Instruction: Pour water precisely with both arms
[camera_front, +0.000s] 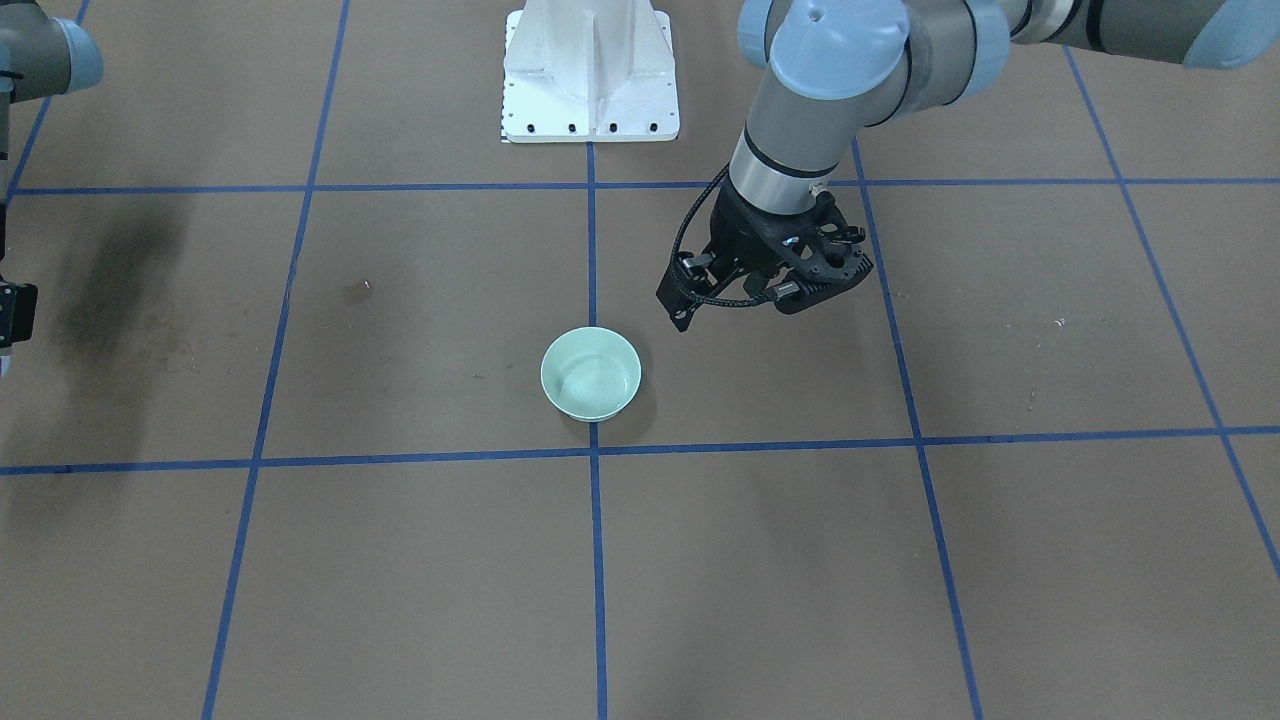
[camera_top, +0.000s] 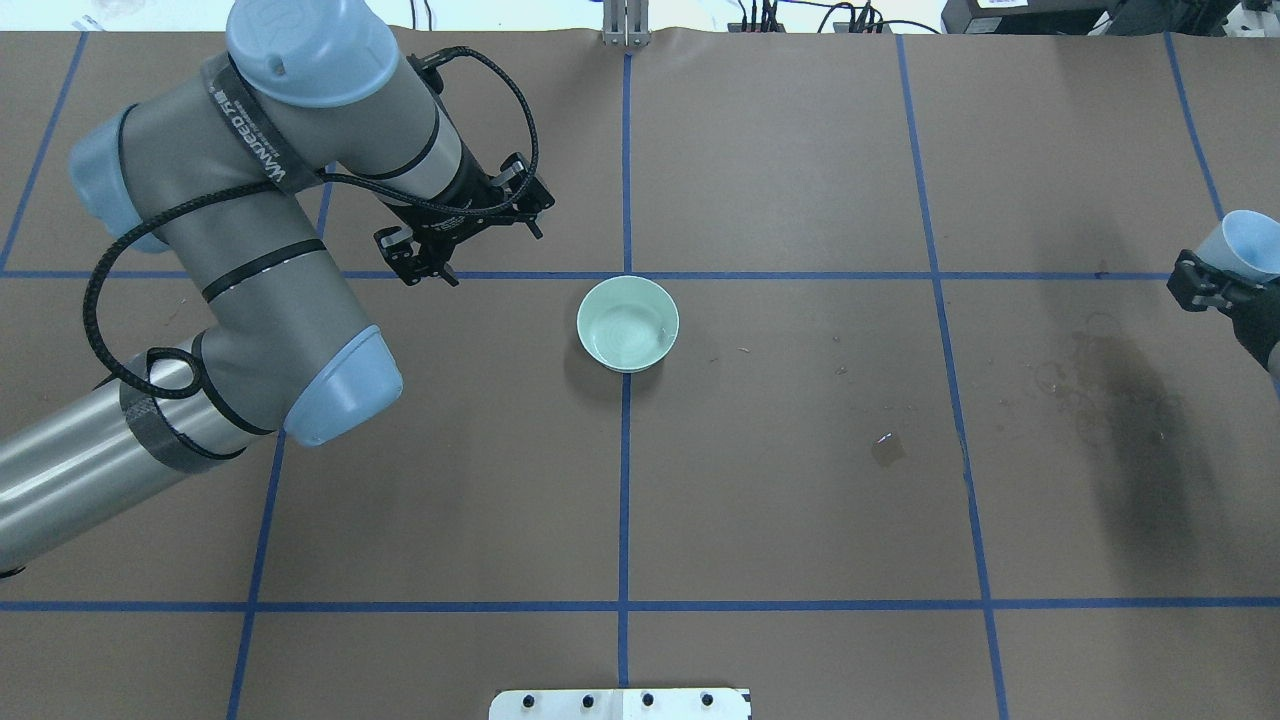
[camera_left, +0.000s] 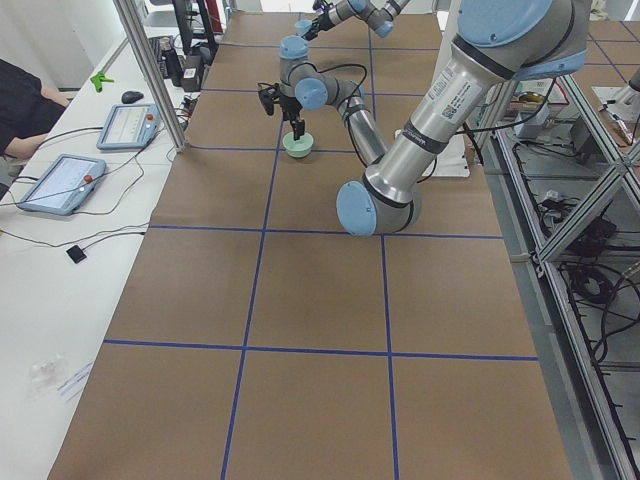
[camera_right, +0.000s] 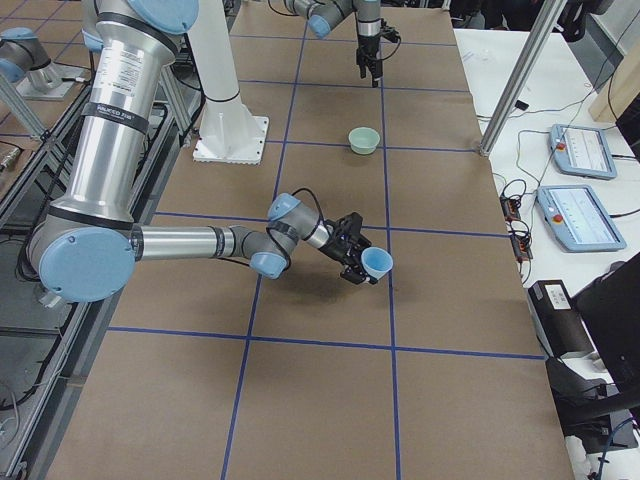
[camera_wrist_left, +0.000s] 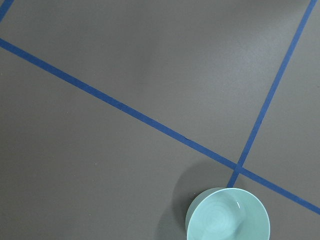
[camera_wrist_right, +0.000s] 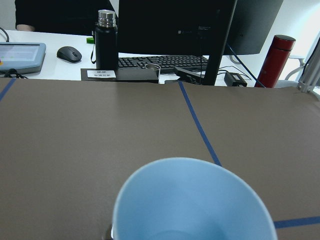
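Risk, long carry: blue cup (camera_top: 1248, 243) at the table edge on the right arm's side, well apart from the green bowl (camera_front: 590, 372). A jerk or early tilt on the way across likely sloshes water onto the brown table (camera_front: 1000, 560).
Risk, aim: small bowl mouth. Pouring from too high or off-centre likely misses the rim.
Risk, loose bowl: stands free on a crossing of blue tape lines, held by nothing. A nudge from either arm likely slides it.
Risk, crowding: left gripper (camera_front: 775, 285) hangs near the bowl, on the left arm's side. Two arms meeting over one small bowl could clash.
Blue cup: clamped in the right gripper (camera_top: 1215, 285), off the table. Pale inside in the right wrist view, with no clear water line.
Green bowl: upright, with ring pattern and a faint glint inside. Cannot tell whether any liquid lies in it.
Water: not plainly visible anywhere; judged to sit low in the blue cup.
Left jaws: nothing between them. Wide apart.
Right jaws: closed on the blue cup.
Table marks: small wet-looking patch (camera_top: 886, 449) with a glint, between bowl and cup. Dull dark stain (camera_top: 1130, 430) nearer the cup.
Progress: judged early, cup not yet brought over the bowl.
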